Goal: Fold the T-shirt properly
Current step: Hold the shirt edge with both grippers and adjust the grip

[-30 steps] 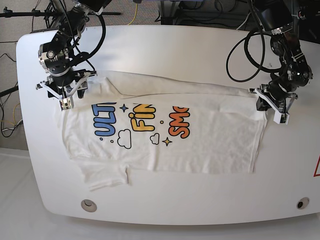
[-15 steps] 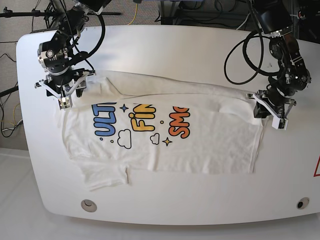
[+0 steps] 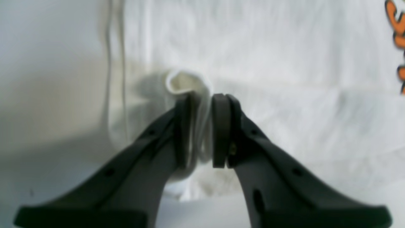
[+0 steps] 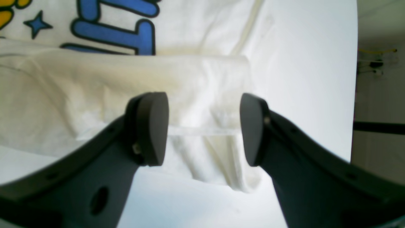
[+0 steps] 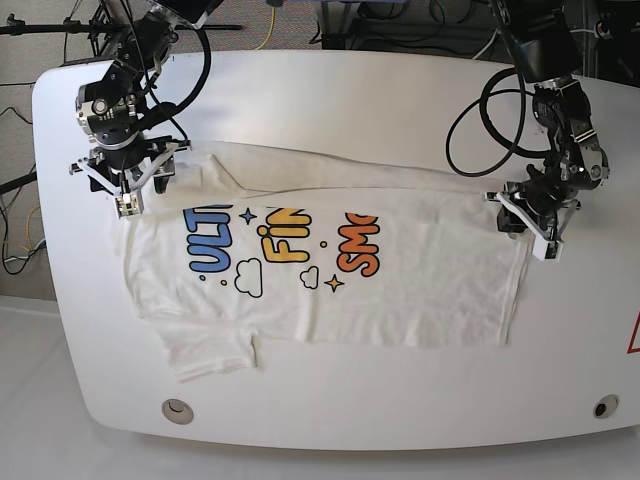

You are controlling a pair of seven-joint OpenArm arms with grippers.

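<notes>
At hem corner, left gripper [image 3: 202, 129] stood narrow: jaws slightly parted, small loop of T-shirt [image 5: 400, 270] between pads, cloth touching one pad only (grip looked loosened, likely release after laying fold). At sleeve end, right gripper [image 4: 204, 128] wide, holding nothing, folded sleeve lying beneath. Shirt flat on white table [image 5: 330, 100], print up, far long edge turned over in narrow band toward lettering, probably first lengthwise fold. Near sleeve spread out, unfolded. Grippers at opposite ends of band, judged placed so to keep fold straight.
</notes>
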